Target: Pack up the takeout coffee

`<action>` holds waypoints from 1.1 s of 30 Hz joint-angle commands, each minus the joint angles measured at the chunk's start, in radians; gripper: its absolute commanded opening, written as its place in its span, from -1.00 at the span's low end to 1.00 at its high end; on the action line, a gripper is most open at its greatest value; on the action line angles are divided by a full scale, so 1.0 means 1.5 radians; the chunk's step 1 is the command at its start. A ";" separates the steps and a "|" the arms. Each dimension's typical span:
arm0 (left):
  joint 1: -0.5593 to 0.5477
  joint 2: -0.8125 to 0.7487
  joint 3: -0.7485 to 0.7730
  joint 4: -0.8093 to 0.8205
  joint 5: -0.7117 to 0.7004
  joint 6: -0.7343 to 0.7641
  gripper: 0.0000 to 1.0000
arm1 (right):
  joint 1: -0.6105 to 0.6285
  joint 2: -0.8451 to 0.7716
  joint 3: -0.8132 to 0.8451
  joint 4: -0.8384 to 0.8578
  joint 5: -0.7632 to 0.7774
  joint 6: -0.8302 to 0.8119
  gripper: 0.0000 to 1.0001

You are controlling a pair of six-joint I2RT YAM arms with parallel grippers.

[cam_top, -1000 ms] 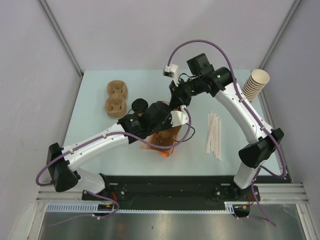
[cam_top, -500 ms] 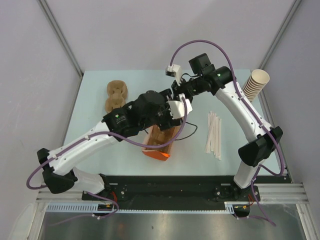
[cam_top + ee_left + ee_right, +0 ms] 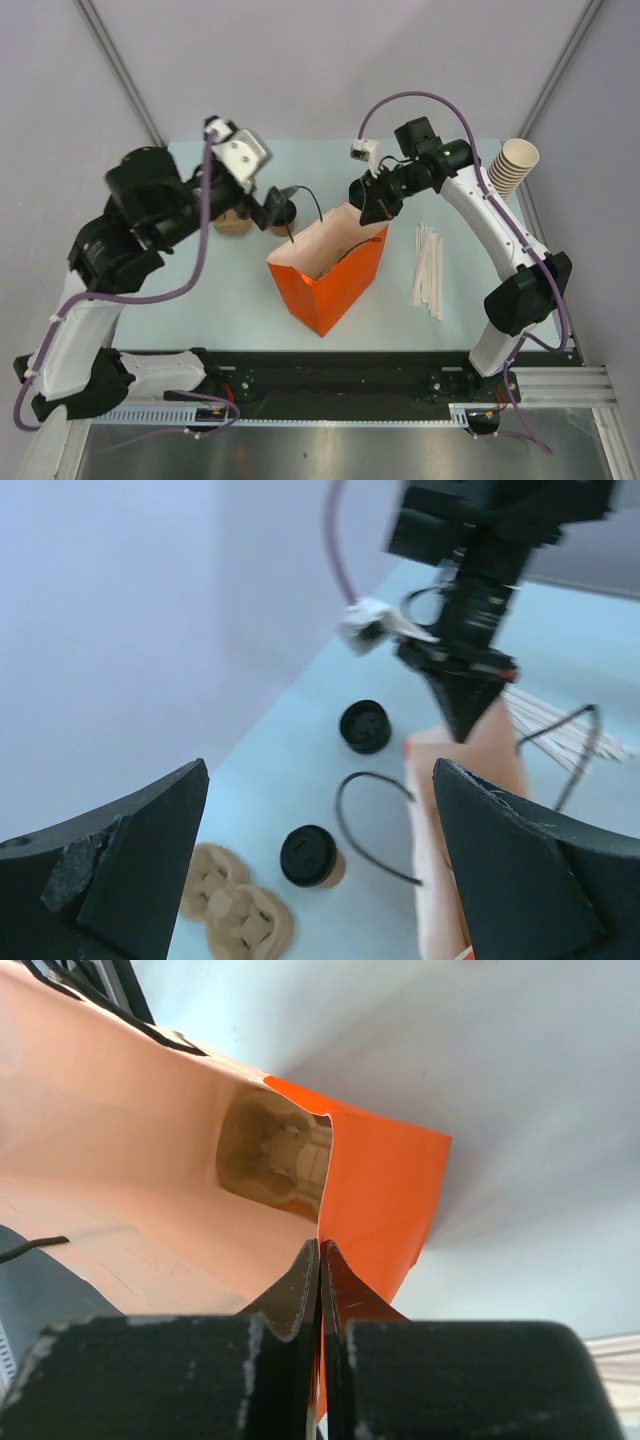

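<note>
The takeout coffee (image 3: 312, 857), a small brown cup with a black lid, stands on the table left of the orange bag (image 3: 340, 280). My left gripper (image 3: 320, 780) hangs high above the cup, open and empty; in the top view the left gripper (image 3: 268, 205) is left of the bag. The bag (image 3: 470, 770) stands upright with its mouth open. My right gripper (image 3: 320, 1250) is shut on the bag's far rim (image 3: 385, 1190), and the top view shows the right gripper (image 3: 368, 210) at the bag's back corner. A brown cup carrier (image 3: 275, 1155) lies at the bag's bottom.
Brown pulp cup carriers (image 3: 235, 915) lie just left of the coffee. A stack of black lids (image 3: 365, 726) sits farther back. Pale stirrers (image 3: 428, 265) lie right of the bag. A stack of tan cups (image 3: 510, 168) leans at the table's far right edge.
My left arm has pulled up out of the bag and moved slightly left, opening its jaws. The bag still stands upright with my right gripper on its rim.
</note>
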 commanded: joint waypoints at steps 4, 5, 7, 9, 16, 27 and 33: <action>0.276 0.002 -0.054 0.006 0.157 -0.140 0.99 | -0.017 -0.092 -0.065 0.041 0.010 0.030 -1.00; 0.304 0.019 -0.065 0.004 0.172 -0.153 0.99 | -0.020 -0.100 -0.083 0.048 0.009 0.030 -1.00; 0.379 0.029 -0.106 0.016 0.208 -0.168 0.99 | -0.026 -0.110 -0.094 0.061 0.007 0.026 -1.00; 0.425 0.060 -0.136 0.035 0.215 -0.171 0.99 | -0.030 -0.114 -0.100 0.054 0.001 0.013 -1.00; 0.427 0.222 -0.161 -0.008 0.152 -0.143 0.99 | -0.054 -0.119 -0.099 0.038 -0.007 -0.024 -1.00; 0.421 0.368 -0.154 0.024 0.153 -0.199 0.99 | -0.055 -0.114 -0.098 0.035 -0.006 -0.029 -1.00; 0.411 0.405 -0.162 0.044 0.135 -0.172 0.99 | -0.056 -0.112 -0.100 0.035 -0.005 -0.029 -1.00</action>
